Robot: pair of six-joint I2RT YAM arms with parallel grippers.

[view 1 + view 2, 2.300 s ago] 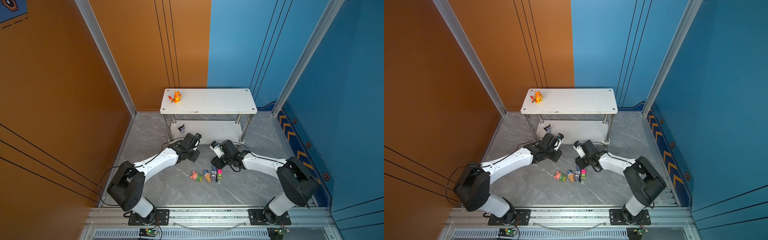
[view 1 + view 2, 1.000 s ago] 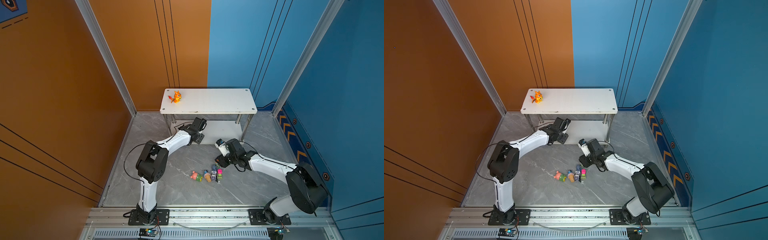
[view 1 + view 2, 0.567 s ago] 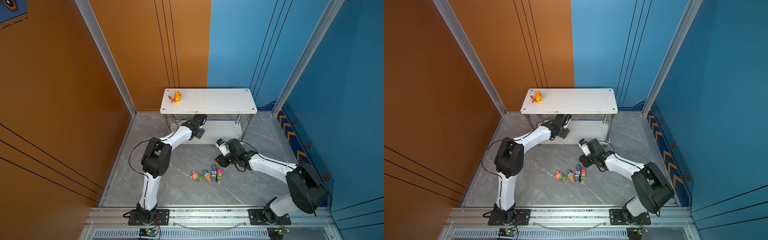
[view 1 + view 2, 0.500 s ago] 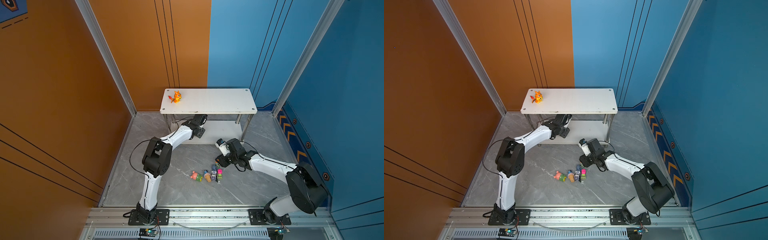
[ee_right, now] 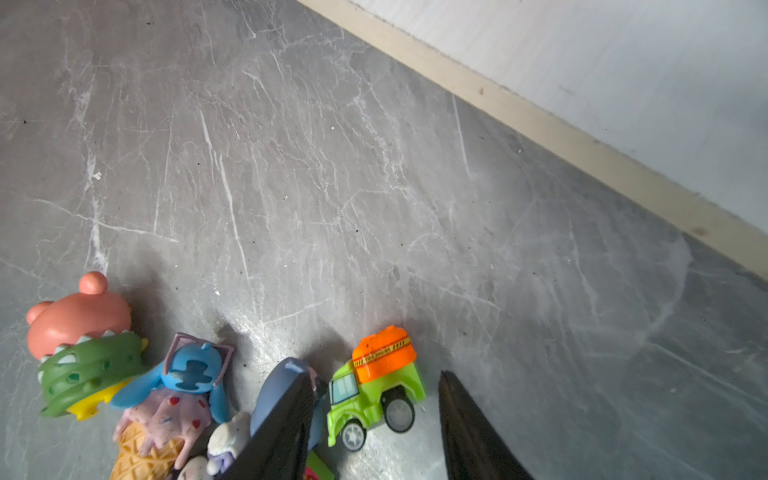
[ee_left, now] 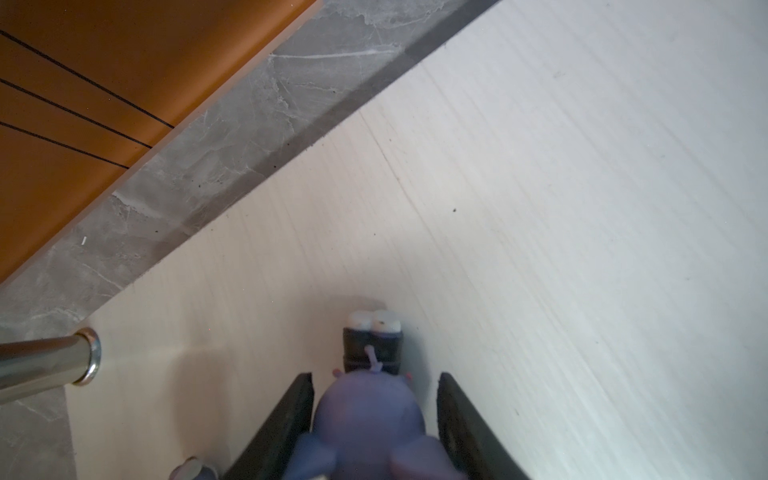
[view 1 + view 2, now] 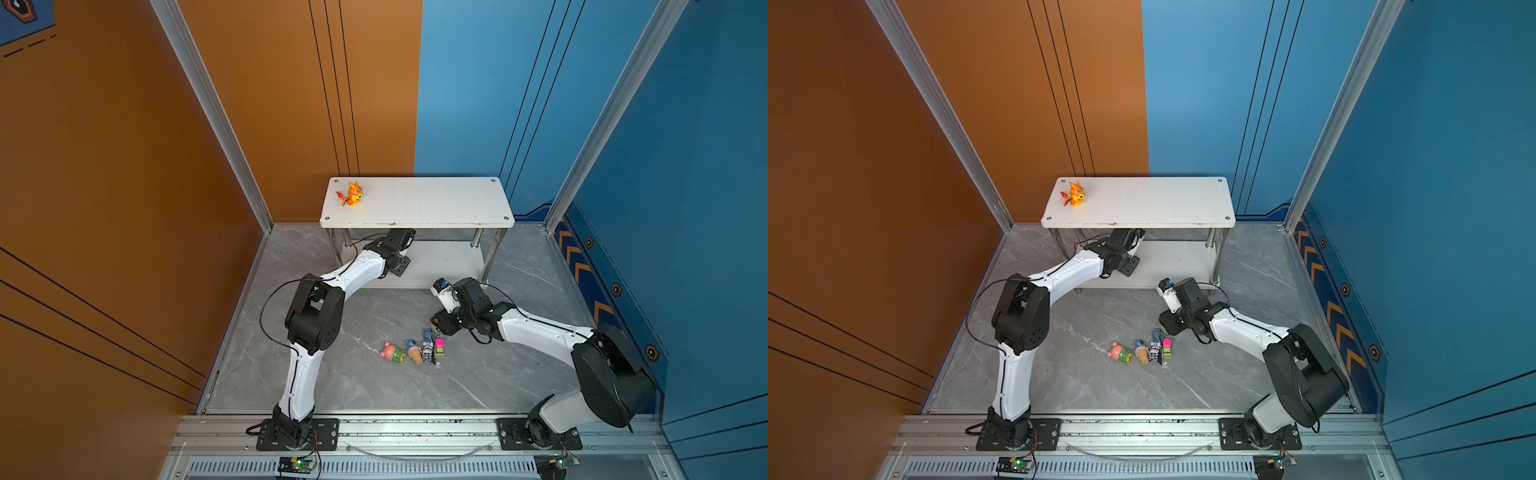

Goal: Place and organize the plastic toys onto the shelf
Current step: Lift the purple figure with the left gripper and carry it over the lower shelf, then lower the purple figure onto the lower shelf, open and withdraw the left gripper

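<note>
Orange car (image 5: 376,386) stripe lettering too small to read

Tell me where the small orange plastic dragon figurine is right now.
In both top views the orange dragon figurine stands on the top board of the white two-tier shelf, near its far-left corner.

In both top views the left gripper (image 6: 376,378) reaches in under the shelf's top board; in the left wrist view the purple imp (image 6: 368,419) is blurred and cut off at the edge.
</note>
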